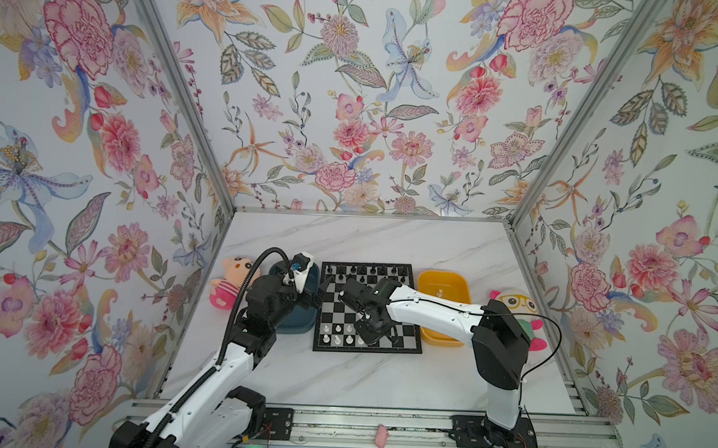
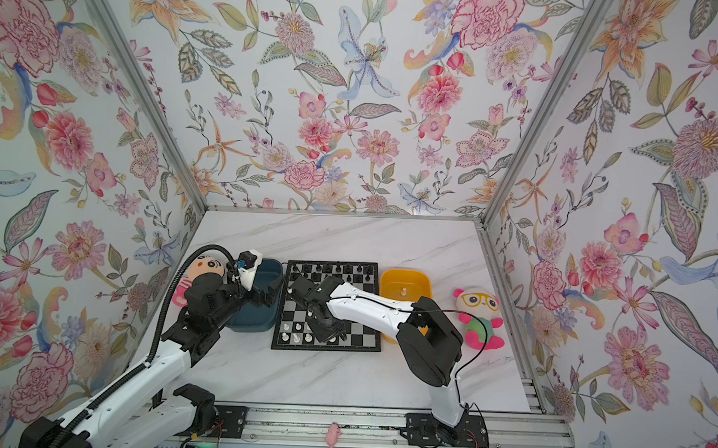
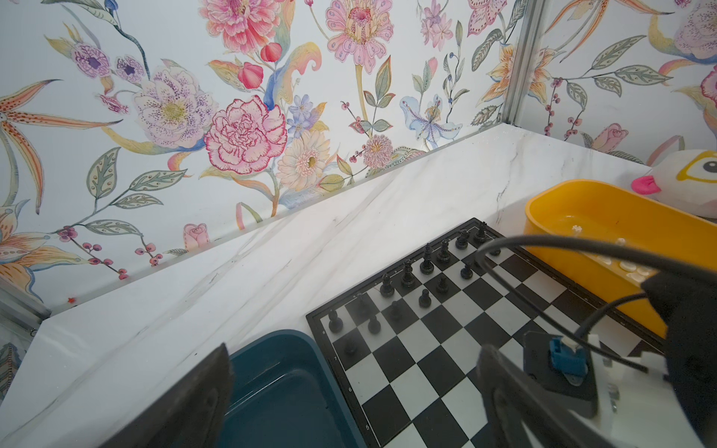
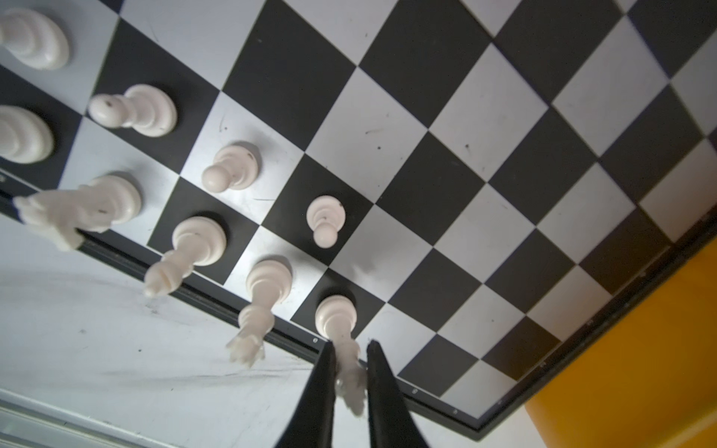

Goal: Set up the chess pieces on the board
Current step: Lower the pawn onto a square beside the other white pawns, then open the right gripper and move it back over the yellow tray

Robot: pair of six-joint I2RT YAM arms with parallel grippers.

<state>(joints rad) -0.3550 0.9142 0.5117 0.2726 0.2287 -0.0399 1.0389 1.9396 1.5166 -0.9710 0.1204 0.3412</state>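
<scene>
The board (image 1: 411,332) (image 2: 365,337) lies mid-table, black and silvery-grey. Several white chess pieces (image 1: 338,334) (image 4: 229,166) stand on its two near rows, at the left. In the right wrist view my right gripper (image 4: 351,344) is shut on the top of a tall white piece (image 4: 335,316), whose base rests on a black square in the nearest row. In both top views that gripper (image 1: 379,338) hangs over the board's near edge. My left gripper (image 3: 355,391) (image 1: 319,292) is open and holds nothing, above the board's left edge.
Black chessmen (image 1: 363,271) (image 3: 426,267) fill the far rows. A yellow tray (image 1: 444,278) (image 3: 582,194) right of the board holds a few white pieces. A dark teal tray (image 1: 298,326) (image 3: 279,388) sits left of it. Plush toys (image 1: 232,282) (image 1: 516,306) flank both trays.
</scene>
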